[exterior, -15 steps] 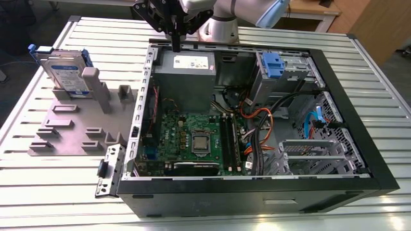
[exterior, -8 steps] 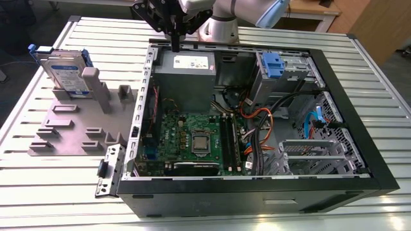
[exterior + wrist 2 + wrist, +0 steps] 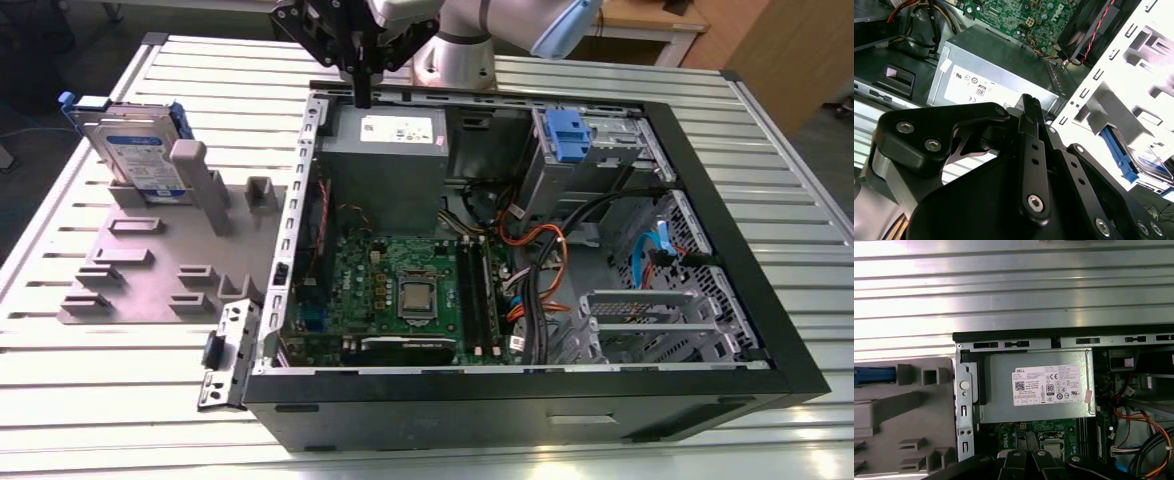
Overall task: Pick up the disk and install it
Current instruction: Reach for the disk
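Pincer (image 3: 1030, 102), fingers closed together and gripping nothing, hangs over the grey power supply (image 3: 387, 135) at the far edge of the open computer case (image 3: 534, 400) in the exterior view. Disk (image 3: 140, 150) stands upright in the grey holder (image 3: 147, 280) on the desk (image 3: 80, 400), at the exterior view's left, outside the case and well apart from the pincer.
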Tool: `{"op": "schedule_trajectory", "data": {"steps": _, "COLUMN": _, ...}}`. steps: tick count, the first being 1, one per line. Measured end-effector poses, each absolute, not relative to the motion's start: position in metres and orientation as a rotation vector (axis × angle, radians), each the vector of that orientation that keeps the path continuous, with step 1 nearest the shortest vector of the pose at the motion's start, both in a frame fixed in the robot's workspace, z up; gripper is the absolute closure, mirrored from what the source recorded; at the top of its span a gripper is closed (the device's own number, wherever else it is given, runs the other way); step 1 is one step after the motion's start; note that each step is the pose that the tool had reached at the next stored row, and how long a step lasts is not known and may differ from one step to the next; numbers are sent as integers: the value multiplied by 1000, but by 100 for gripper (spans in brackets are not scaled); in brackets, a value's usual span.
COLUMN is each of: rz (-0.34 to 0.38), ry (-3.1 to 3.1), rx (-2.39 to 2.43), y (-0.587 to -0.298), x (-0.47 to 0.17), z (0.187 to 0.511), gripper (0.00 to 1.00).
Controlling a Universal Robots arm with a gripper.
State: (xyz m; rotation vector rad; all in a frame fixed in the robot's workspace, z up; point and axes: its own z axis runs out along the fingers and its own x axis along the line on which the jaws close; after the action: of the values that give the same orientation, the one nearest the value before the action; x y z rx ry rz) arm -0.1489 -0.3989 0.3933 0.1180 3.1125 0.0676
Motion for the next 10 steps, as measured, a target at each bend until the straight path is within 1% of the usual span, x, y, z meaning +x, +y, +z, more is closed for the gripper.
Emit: {"op": "schedule_trajectory", "data": {"steps": 10, "rz": 68, "ry": 3112, "rx": 118, "y": -399, "x": -152, "z": 393, "gripper": 89}}
